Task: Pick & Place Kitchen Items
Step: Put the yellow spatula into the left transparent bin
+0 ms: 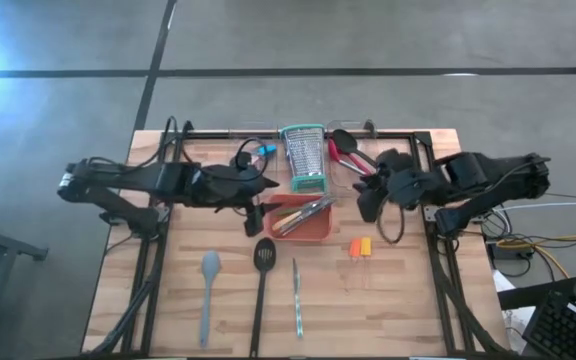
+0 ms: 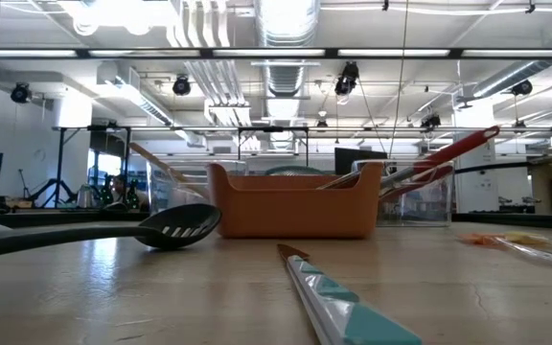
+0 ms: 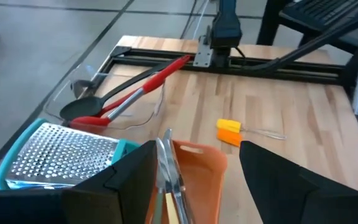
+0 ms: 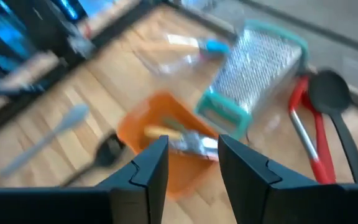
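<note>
Left hand [image 1: 258,215]: fingers spread wide, empty, high above the orange tray [image 1: 320,232].
Right hand [image 1: 370,205]: parted, holding nothing — beside the tray.
Slotted turner [image 1: 264,254]: on the table, near the left hand.
Approach: descend straight over one handle — avoid neighbours.

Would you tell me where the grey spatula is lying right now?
In the high view, the grey spatula lies flat on the wooden table, near its front left, beside the black slotted turner and apart from the orange tray.

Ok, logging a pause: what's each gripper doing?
Left gripper: open, empty, over the orange tray.
Right gripper: open, empty.
</note>
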